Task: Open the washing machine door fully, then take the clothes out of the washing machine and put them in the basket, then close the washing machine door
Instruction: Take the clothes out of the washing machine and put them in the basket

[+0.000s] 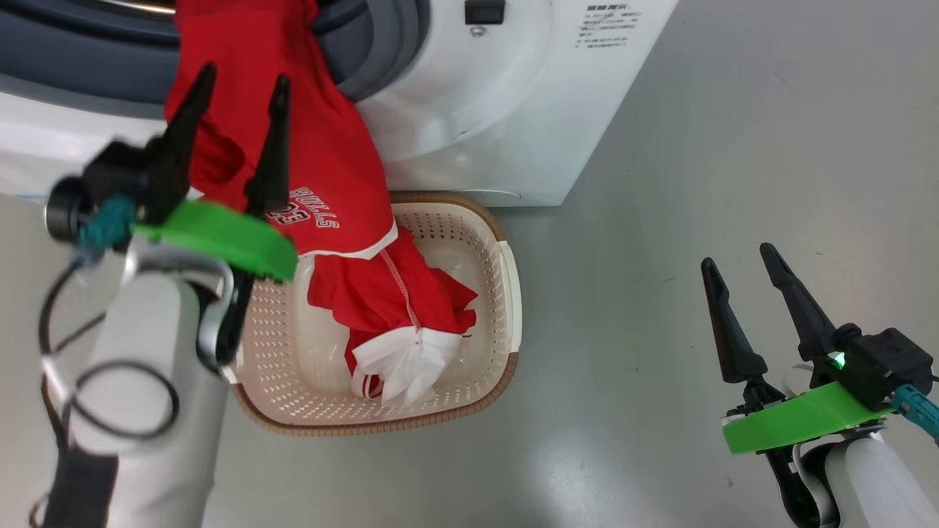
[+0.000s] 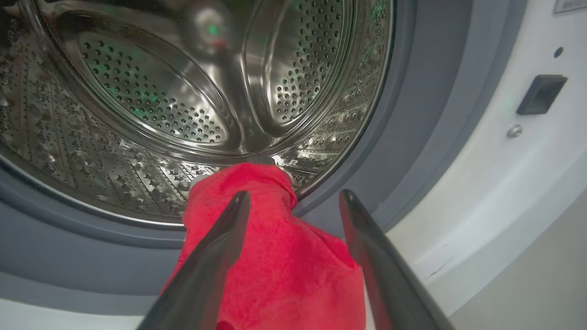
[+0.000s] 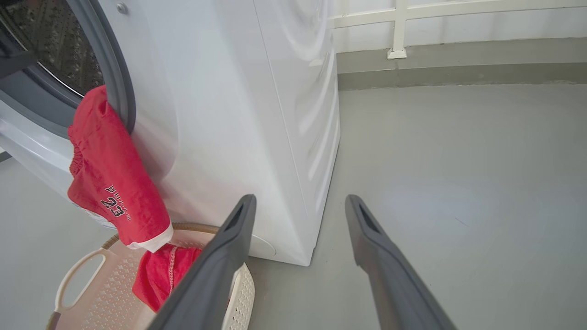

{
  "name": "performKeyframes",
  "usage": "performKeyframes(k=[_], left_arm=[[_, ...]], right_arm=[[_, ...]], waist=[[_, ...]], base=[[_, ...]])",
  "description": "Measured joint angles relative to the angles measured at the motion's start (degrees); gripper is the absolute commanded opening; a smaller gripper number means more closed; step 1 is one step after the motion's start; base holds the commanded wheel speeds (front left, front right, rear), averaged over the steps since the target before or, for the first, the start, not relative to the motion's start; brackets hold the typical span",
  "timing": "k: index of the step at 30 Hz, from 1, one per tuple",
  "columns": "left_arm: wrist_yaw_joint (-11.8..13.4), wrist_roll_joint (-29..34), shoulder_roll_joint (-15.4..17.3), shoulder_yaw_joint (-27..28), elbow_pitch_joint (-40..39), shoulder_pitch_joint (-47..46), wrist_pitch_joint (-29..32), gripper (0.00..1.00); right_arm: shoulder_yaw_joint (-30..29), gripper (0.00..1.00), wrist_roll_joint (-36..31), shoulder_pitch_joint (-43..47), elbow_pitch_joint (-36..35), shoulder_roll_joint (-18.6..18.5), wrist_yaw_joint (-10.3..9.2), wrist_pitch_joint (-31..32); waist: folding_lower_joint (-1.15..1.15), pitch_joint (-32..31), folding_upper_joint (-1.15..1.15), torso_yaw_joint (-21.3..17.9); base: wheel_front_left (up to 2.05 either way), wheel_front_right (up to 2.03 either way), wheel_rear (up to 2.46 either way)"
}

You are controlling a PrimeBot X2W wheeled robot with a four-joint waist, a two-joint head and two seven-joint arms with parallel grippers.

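Red soft clothes (image 1: 330, 161) drape from the smooth white washing machine (image 1: 513, 110) into the cream perforated plastic basket (image 1: 458, 235) at its foot; left gripper (image 1: 246, 75) and right gripper (image 1: 736, 255), dark-fingered, splay wide.

Grey glossy floor (image 1: 733, 147). White washing machine (image 1: 499, 132) stands on it, top of frame. Cream basket (image 1: 511, 293) sits on it, centre-left, just below the machine's front.

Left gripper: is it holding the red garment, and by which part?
Nothing is held. The left gripper stands open over the clothes hanging from the washing machine opening, unclamped. The right gripper is open and empty.
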Motion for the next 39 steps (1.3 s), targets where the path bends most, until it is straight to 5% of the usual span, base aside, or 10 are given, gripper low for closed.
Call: performKeyframes(k=[15, 39], left_arm=[[-0.7, -1.6, 1.4, -5.0, 21.4, -20.3, 17.8, 1.0], [-0.8, -3.9, 1.8, -8.9, 43.2, -32.9, 21.3, 1.0]], right_arm=[[0.0, 1.0, 0.0, -1.2, -0.2, 0.2, 0.0, 0.0], [2.1, 1.0, 0.1, -2.3, 0.3, 0.9, 0.01, 0.0]], waist=[[0.0, 1.6, 0.0, -0.6], [0.0, 2.2, 0.0, -4.1]], base=[[0.0, 0.0, 0.0], [0.0, 0.0, 0.0]])
